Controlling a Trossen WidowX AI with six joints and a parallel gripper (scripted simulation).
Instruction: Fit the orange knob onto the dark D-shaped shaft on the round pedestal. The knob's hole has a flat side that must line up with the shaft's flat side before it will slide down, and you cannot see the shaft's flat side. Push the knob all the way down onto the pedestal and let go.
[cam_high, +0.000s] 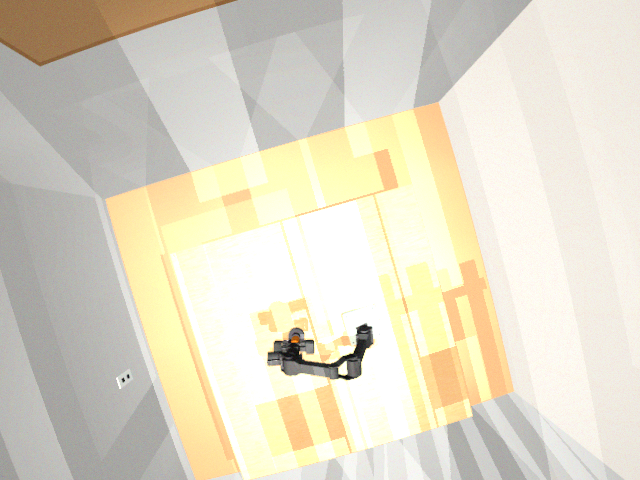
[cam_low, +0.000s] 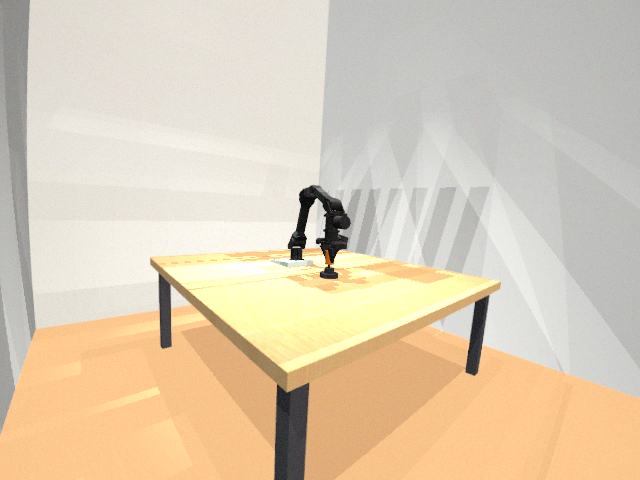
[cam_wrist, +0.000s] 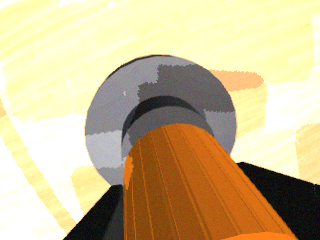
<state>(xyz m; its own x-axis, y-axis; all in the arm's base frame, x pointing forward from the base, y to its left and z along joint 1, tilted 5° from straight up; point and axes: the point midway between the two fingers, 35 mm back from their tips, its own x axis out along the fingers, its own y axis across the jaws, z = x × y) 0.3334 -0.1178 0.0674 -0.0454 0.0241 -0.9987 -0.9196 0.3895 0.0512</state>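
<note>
The orange knob is a ribbed cylinder, held upright between the fingers. My gripper is shut on it. The dark round pedestal stands on the table directly below. In the exterior view a short dark piece shows between the knob's lower end and the pedestal's raised middle, so the knob is not down on the pedestal. In the wrist view the knob covers the shaft. I cannot tell whether the shaft's tip is in the hole. The flat sides are hidden.
The arm's base stands on a pale plate beside the pedestal. The wooden table shows bright patches and shadows. Its nearest corner points toward the exterior camera.
</note>
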